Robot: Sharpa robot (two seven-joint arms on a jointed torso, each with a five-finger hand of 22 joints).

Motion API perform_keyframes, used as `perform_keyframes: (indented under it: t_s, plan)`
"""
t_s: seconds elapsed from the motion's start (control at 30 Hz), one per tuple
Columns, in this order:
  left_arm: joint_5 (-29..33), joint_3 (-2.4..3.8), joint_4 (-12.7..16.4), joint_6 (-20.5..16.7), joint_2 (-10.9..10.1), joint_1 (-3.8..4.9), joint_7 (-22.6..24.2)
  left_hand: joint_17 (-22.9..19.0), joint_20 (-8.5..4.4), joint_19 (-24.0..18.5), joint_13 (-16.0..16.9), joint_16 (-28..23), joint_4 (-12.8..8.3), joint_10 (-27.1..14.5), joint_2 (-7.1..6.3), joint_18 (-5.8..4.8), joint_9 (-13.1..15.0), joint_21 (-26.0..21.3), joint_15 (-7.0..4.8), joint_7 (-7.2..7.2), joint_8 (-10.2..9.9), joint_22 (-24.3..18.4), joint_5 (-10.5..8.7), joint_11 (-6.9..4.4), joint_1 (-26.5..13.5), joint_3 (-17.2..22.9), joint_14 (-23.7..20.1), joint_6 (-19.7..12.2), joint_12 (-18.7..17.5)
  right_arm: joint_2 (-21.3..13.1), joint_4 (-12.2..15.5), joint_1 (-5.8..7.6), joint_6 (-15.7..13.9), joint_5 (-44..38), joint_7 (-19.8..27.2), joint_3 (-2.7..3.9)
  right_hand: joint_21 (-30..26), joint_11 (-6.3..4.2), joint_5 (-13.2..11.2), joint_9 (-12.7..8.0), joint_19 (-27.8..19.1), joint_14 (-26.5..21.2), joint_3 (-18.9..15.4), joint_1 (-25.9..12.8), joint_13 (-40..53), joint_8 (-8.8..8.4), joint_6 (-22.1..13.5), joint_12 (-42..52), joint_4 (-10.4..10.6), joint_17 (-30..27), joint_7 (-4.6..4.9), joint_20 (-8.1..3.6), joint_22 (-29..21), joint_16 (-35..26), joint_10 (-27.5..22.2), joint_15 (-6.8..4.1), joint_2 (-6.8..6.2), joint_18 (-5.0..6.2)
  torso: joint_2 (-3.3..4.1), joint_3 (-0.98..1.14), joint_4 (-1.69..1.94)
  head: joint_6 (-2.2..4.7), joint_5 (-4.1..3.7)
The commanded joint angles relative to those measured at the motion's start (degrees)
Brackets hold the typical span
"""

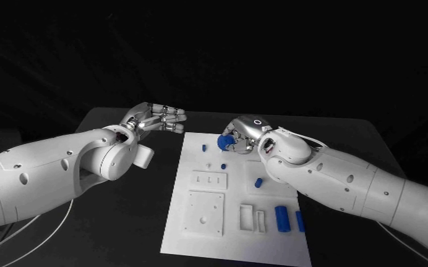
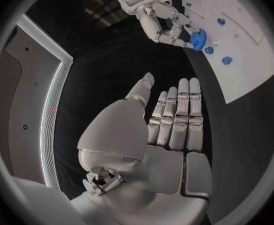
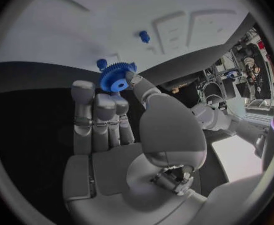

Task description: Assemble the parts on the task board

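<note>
Right hand (image 1: pixel 242 136): pinches a blue gear (image 3: pixel 117 79) between thumb and fingertips, above the far end of the white board (image 1: pixel 201 242), near its upper middle.
Gear: toothed wheel with a centre hole, carried clear of the board and tilted; in the left wrist view it sits at the tips of the right hand, just beside two small blue pegs.
Left hand (image 1: pixel 153 118): hovers over the black table (image 1: pixel 116 230) just off the board's far left corner, fingers straight and side by side, grasping nothing.
Nearest peg (image 3: pixel 101 63): a short blue post standing on the board just left of the gear; likely its seat, though that is a judgement.
Other parts: a small stub (image 1: pixel 223 167) lower down, a slanted piece (image 1: pixel 258 182) mid-board, and two long bars (image 1: pixel 282 218) near the front right.
Step in hand: probably carrying the gear to its post.
Doing it well: level the gear, line its hole over the post, lower it straight, and let go only once it is seated; a tilted wheel could jam or slip from the light pinch.
</note>
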Motion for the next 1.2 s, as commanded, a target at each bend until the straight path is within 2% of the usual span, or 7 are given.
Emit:
perform_keyframes:
  t_s: [0.03,0.2,0.57,0.8,0.93,1.07,1.2]
  plan:
    - [-0.30,0.04,0.11,0.73,0.23,0.16,0.19,0.07,0.01,0.31,0.09,-0.26,-0.02,-0.41,0.10,-0.07,-0.03,-0.08,0.25,0.09,0.10,-0.05,-0.15,0.09,0.46,-0.23,0.12,-0.32,0.09,0.81,-0.74,0.00,-0.73,-1.73,-0.71,-0.33,0.06,0.02,0.13,0.08,2.81,-0.06,0.00,0.40,0.02,0.15,1.05,-0.02,0.19,-0.05,0.51,-0.28,1.43,0.13,0.52,-0.19,-0.14,-0.61,0.03,0.02,0.08,0.06,0.54]
    - [-0.33,0.04,0.07,0.76,0.35,0.17,0.13,0.07,0.01,0.31,0.09,-0.26,-0.02,-0.41,0.10,-0.07,-0.03,-0.08,0.25,0.09,0.10,-0.05,-0.15,0.09,0.46,-0.23,0.12,-0.32,0.09,2.14,-1.60,-0.01,-0.96,-1.90,-0.78,-1.04,0.01,0.04,0.24,0.08,2.81,-0.09,0.14,0.41,-0.08,0.16,0.83,-0.14,0.27,-0.14,0.57,-0.30,1.41,0.07,0.42,-0.21,-0.25,-0.57,0.09,0.12,-0.10,-0.10,1.04]
    - [-0.48,0.04,0.07,0.90,0.68,0.17,0.04,0.07,0.01,0.31,0.09,-0.26,-0.02,-0.41,0.10,-0.07,-0.03,-0.08,0.25,0.09,0.10,-0.05,-0.15,0.09,0.46,-0.23,0.12,-0.32,0.09,4.03,-3.90,-0.02,-0.13,-2.09,-1.01,-2.40,0.01,0.06,0.27,0.09,2.81,-0.09,0.32,0.31,-0.12,0.17,0.81,-0.18,0.39,-0.21,0.58,-0.28,1.39,0.04,0.39,-0.19,-0.40,-0.56,0.05,0.12,-0.07,-0.44,1.20]
    - [-0.52,0.04,0.06,0.97,0.74,0.17,-0.09,0.07,0.01,0.31,0.09,-0.26,-0.02,-0.41,0.10,-0.07,-0.03,-0.08,0.25,0.09,0.10,-0.05,-0.15,0.09,0.46,-0.23,0.12,-0.32,0.09,4.57,-5.18,-0.02,0.44,-2.13,-1.17,-2.72,-0.11,0.10,0.29,0.08,2.80,-0.13,0.38,0.21,-0.23,0.17,0.45,-0.31,0.41,-0.37,0.67,-0.26,1.33,-0.09,0.26,-0.17,-0.52,-0.54,0.00,0.06,-0.17,-0.62,1.40]
    - [-0.57,0.04,0.07,1.00,0.76,0.17,-0.17,0.07,0.04,0.21,0.08,-0.27,0.06,-0.45,0.02,-0.07,-0.03,0.07,0.28,0.12,0.10,-0.11,-0.12,0.13,0.48,-0.20,0.06,-0.36,0.09,4.81,-5.69,-0.02,0.77,-2.15,-1.35,-2.83,-0.34,0.14,0.29,0.06,2.76,-0.15,0.38,0.14,-0.39,0.14,0.21,-0.49,0.42,-0.48,0.73,-0.24,1.26,-0.19,0.13,-0.14,-0.58,-0.52,0.05,0.15,-0.22,-0.55,1.33]
    - [-0.62,0.04,0.07,1.10,0.79,0.17,-0.23,0.07,0.04,0.21,0.08,-0.27,0.06,-0.45,0.02,-0.07,-0.03,0.07,0.28,0.12,0.10,-0.11,-0.12,0.13,0.48,-0.20,0.06,-0.36,0.09,5.04,-6.19,-0.02,1.22,-2.17,-1.41,-2.88,-0.47,0.16,0.26,0.06,2.74,-0.19,0.40,0.11,-0.49,0.15,0.04,-0.59,0.41,-0.61,0.77,-0.22,1.21,-0.31,0.07,-0.12,-0.61,-0.51,-0.02,0.13,-0.23,-0.54,1.31]
    - [-0.64,0.04,0.08,1.13,0.79,0.17,-0.27,0.07,0.06,0.17,0.09,-0.27,0.09,-0.46,0.01,-0.08,-0.03,0.05,0.29,0.12,0.10,-0.15,-0.12,0.13,0.49,-0.21,0.03,-0.38,0.09,5.29,-6.72,-0.02,1.47,-1.82,-1.15,-2.90,-0.88,0.58,-0.05,-0.05,2.72,-0.21,0.62,0.02,-0.81,0.14,-3.10,-0.86,0.34,-0.82,1.54,-0.08,1.03,-0.56,-0.12,0.09,-0.87,-0.39,-0.01,0.11,-0.25,-0.91,1.39]
